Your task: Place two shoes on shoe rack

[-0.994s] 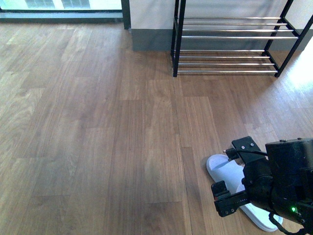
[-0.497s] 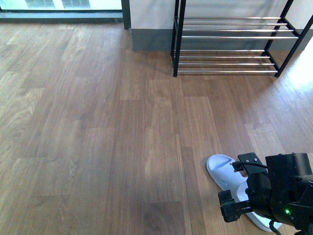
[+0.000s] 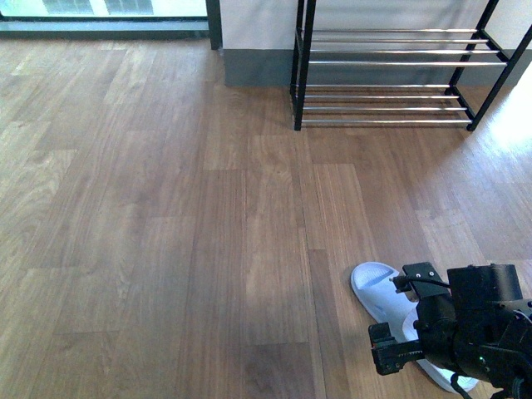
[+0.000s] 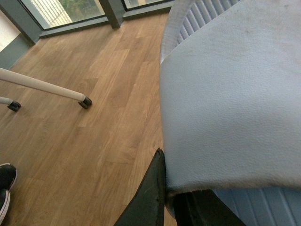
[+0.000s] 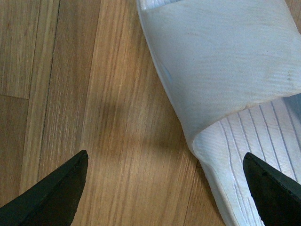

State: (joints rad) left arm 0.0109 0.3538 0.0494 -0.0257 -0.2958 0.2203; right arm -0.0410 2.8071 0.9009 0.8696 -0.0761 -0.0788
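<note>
The shoes here are pale slippers with a wide strap, not laced ones. One white slipper lies flat on the wooden floor at the near right, with its toe pointing far and a little left. Its heel part is hidden behind the black right arm. The right gripper hangs just over this slipper. In the right wrist view its two black fingertips stand wide apart and hold nothing. One tip is over bare floor beside the slipper, the other over the ribbed footbed behind the strap.

The second slipper shows only in the left wrist view, very close to the camera and well above the floor. The left gripper is closed on the edge of its strap: one dark finger lies against the outside, and a dark part shows under the strap.

The shoe rack stands at the far right against the wall, well apart from the white slipper. Its chrome bars carry no shoe.

In the left wrist view, a white tube leg with a black cap and a black shoe are also on the floor.
</note>
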